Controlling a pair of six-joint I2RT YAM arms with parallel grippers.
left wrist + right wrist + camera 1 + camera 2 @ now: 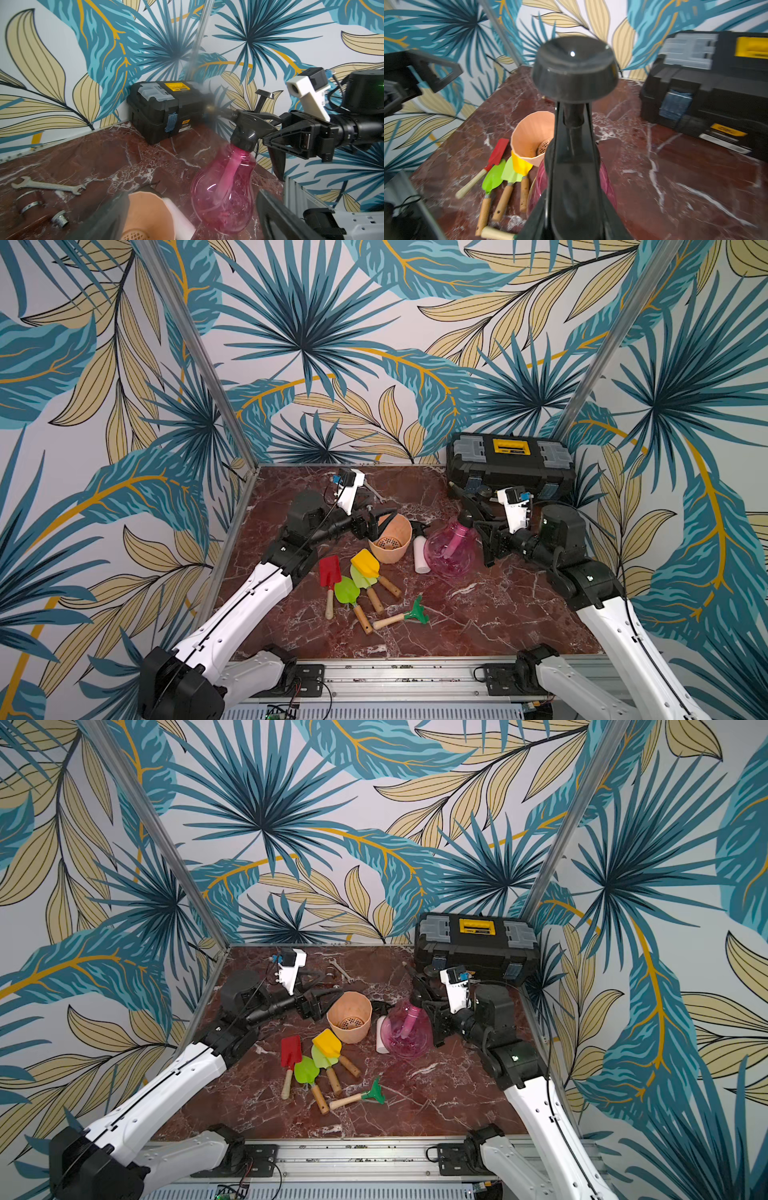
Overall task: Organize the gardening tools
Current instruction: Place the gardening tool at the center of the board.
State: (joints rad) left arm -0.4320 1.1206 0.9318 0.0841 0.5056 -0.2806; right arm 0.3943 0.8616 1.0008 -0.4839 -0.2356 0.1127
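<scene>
Left wrist view: right pincer (270, 153) clamps pink sprayer (222, 197).

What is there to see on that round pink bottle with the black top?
The round, see-through pink plastic sprayer has a bulb-shaped body, a narrow neck and a pink tube showing inside. Its black plastic pump head carries a nozzle, a handle and a plunger knob. It stands near the middle of the red marble table, tipped slightly, with the right hand closed on the handle. A white cylindrical spray bottle lies close beside it; whether they touch is unclear.
</scene>
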